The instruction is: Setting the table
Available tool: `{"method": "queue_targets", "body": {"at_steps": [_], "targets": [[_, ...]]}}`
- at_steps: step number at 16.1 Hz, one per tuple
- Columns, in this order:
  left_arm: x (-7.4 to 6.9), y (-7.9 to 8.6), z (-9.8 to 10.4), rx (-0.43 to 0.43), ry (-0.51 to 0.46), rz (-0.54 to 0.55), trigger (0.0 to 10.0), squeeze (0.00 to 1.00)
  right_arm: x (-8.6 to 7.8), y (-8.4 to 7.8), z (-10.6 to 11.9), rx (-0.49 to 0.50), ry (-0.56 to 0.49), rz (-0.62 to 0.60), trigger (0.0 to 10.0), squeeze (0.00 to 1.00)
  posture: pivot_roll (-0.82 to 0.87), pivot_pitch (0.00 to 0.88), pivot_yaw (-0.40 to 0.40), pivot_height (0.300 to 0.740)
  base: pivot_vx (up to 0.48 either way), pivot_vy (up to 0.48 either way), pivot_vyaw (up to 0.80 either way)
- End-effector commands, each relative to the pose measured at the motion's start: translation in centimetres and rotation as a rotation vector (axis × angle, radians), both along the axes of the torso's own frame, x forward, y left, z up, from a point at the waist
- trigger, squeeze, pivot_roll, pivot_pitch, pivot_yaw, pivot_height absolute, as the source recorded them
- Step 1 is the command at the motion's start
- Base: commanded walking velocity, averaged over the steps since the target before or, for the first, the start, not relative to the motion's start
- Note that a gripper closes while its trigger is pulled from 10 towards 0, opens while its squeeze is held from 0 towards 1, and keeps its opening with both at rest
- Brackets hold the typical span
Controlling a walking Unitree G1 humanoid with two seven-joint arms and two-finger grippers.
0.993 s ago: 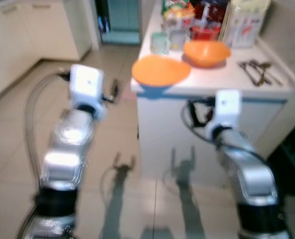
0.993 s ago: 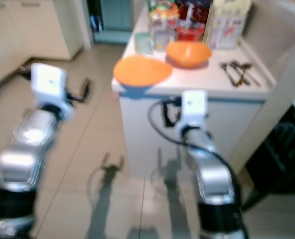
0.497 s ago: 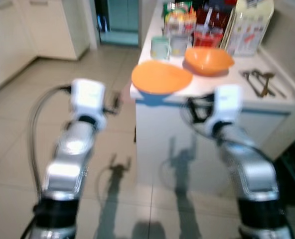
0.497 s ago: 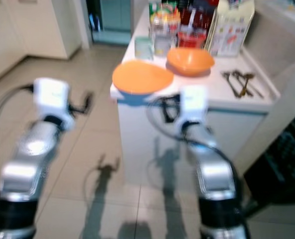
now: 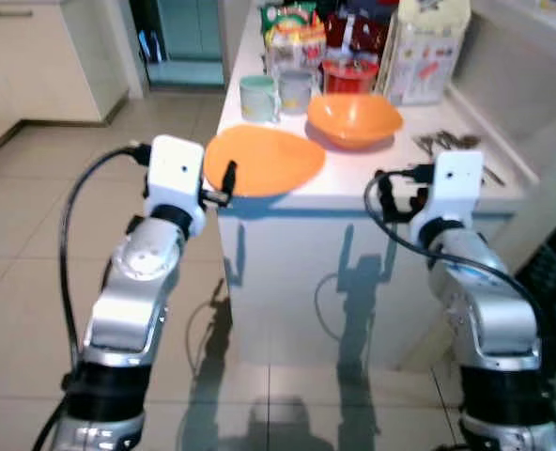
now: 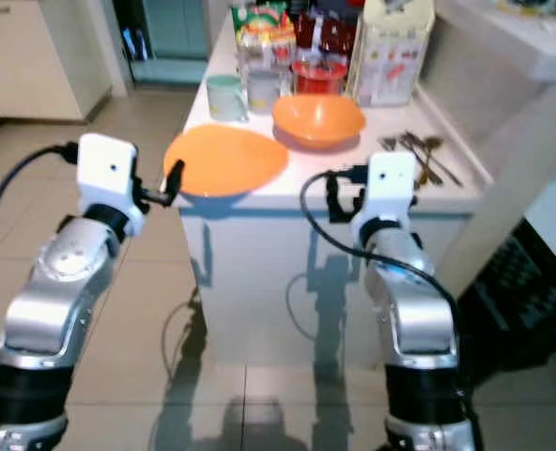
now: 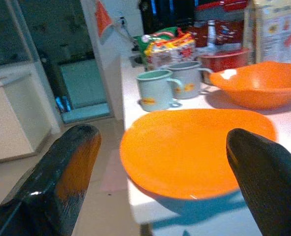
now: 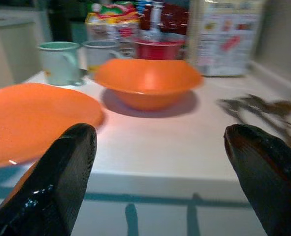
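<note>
On the white counter (image 5: 372,178) sit a flat orange plastic plate (image 5: 264,160) and round orange bowl (image 5: 353,117) — left gripper (image 7: 150,162) and right gripper (image 8: 155,162) both face them, fingers spread apart.

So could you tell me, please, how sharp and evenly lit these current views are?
Left eye view: sharp, both arms' shadows on the counter front. Left wrist view: orange plate crisp, end effector fingers near and soft. Right wrist view: orange bowl fairly clear, cutlery blurred, background dim.
</note>
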State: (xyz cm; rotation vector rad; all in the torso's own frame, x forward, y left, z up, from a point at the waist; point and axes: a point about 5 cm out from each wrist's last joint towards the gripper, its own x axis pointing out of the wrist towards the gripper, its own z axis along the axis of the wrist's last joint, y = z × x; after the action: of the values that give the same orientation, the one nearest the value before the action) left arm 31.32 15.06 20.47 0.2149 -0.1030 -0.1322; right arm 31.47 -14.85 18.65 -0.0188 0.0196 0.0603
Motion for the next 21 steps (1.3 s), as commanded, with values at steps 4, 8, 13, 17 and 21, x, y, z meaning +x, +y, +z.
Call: {"method": "queue_targets", "body": {"at_steps": [4, 8, 13, 17, 21], "targets": [[0.2, 1.1, 0.5, 0.015, -0.016, 0.03, 10.0, 0.0, -0.1, 1.1, 0.5, 0.022, -0.034, 0.047, 10.0, 0.0, 0.07, 0.0, -0.007, 0.74, 0.333, 0.0, 0.0], [0.2, 1.2, 0.5, 0.019, -0.018, 0.03, 10.0, 0.0, -0.2, 1.4, 0.5, 0.032, -0.046, 0.061, 10.0, 0.0, 0.08, 0.0, -0.007, 0.74, 0.333, 0.0, 0.0], [0.2, 1.0, 0.7, 0.022, -0.022, 0.021, 10.0, 0.0, -0.3, 2.0, 1.1, -0.024, -0.092, 0.108, 10.0, 0.0, 0.08, 0.0, -0.007, 0.74, 0.329, 0.0, 0.0], [0.2, 1.0, 0.7, 0.023, -0.022, 0.022, 10.0, 0.0, -0.3, 2.0, 1.2, -0.019, -0.096, 0.105, 10.0, 0.0, 0.08, 0.0, -0.007, 0.74, 0.33, 0.0, 0.0], [0.2, 0.7, 0.3, -0.043, -0.006, 0.031, 10.0, 0.0, -0.5, 1.0, 1.7, -0.028, -0.11, 0.06, 10.0, 0.0, 0.07, 0.0, -0.007, 0.74, 0.156, 0.0, 0.0]]}}
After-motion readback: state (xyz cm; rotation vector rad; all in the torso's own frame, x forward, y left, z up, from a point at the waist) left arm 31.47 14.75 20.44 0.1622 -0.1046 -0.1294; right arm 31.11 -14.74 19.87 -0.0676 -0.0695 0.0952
